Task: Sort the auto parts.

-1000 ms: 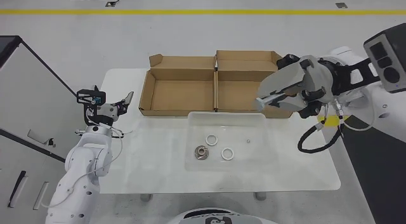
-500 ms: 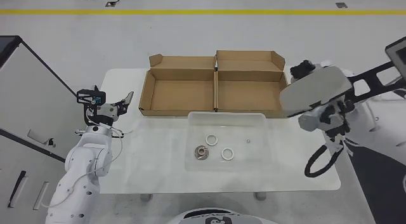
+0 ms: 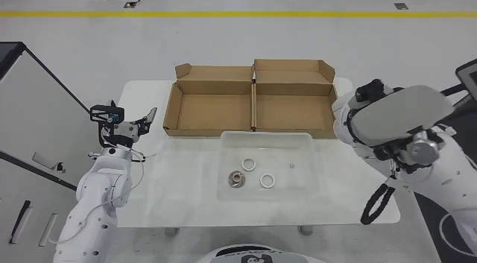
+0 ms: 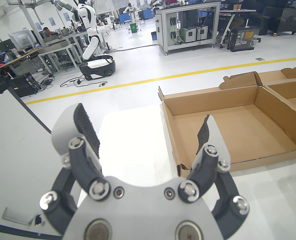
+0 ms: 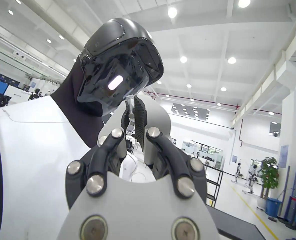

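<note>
1. Top view: the clear tray (image 3: 264,141) sits mid-table (image 3: 179,188), and in it lie a far white ring (image 3: 248,164), a near white ring (image 3: 267,181) and a metal part (image 3: 237,179).
2. Just behind it, the left box (image 3: 212,112) and right box (image 3: 291,112) stand open, side by side.
3. Left gripper (image 4: 143,116): fingers spread wide, nothing between them, at the table's left end.
4. Right gripper (image 5: 132,112): tipped up toward the ceiling, pinched onto a threaded bolt (image 5: 130,104).

a yellow line (image 3: 238,14) crosses the pale grey floor (image 3: 74,32). beyond the line stand a metal-framed equipment rack (image 4: 188,26), cluttered desks (image 4: 25,53) and black chairs (image 4: 282,17). a cable (image 4: 72,83) lies just beyond it. round ceiling lamps (image 5: 172,12) glow overhead.
</note>
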You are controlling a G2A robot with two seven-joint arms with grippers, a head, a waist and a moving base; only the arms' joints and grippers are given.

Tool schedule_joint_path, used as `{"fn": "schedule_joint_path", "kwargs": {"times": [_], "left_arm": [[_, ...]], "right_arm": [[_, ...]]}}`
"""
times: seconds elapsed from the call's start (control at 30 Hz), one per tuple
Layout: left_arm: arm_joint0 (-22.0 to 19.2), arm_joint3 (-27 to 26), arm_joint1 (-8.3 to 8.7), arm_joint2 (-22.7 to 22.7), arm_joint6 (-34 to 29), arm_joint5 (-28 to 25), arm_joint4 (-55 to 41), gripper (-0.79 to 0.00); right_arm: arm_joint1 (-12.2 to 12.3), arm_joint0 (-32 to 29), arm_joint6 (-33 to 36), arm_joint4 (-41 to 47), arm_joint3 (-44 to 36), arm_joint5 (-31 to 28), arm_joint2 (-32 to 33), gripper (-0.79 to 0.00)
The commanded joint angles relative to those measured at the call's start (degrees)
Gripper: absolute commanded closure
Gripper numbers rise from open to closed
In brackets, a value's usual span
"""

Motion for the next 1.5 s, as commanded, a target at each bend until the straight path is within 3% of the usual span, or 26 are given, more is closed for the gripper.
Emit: {"fn": "schedule_joint_path", "kwargs": {"times": [0.0, 0.27, 0.53, 0.97, 1.17, 1.47], "left_arm": [[0.00, 0.00, 0.00, 0.00, 0.00, 0.00, 0.00, -0.785], [0.00, 0.00, 0.00, 0.00, 0.00, 0.00, 0.00, -0.785], [0.00, 0.00, 0.00, 0.00, 0.00, 0.00, 0.00, -0.785], [0.00, 0.00, 0.00, 0.00, 0.00, 0.00, 0.00, -0.785], [0.00, 0.00, 0.00, 0.00, 0.00, 0.00, 0.00, -0.785], [0.00, 0.00, 0.00, 0.00, 0.00, 0.00, 0.00, -0.785]], "right_arm": [[-0.19, 0.22, 0.22, -2.08, 1.21, 0.00, -0.65, 0.000], [0.41, 2.17, 6.26, -4.48, 4.36, 0.00, -3.06, 0.000], [1.71, 2.39, 11.67, 0.49, 3.38, 0.00, -2.92, 0.000], [0.62, 0.21, 0.00, 0.44, -1.34, 0.00, -1.79, 0.000], [-1.21, -1.12, 0.00, 3.86, -2.58, 0.00, -0.66, 0.000], [-3.28, -0.13, 1.30, -0.39, 0.56, 0.00, -2.88, 0.000]]}}
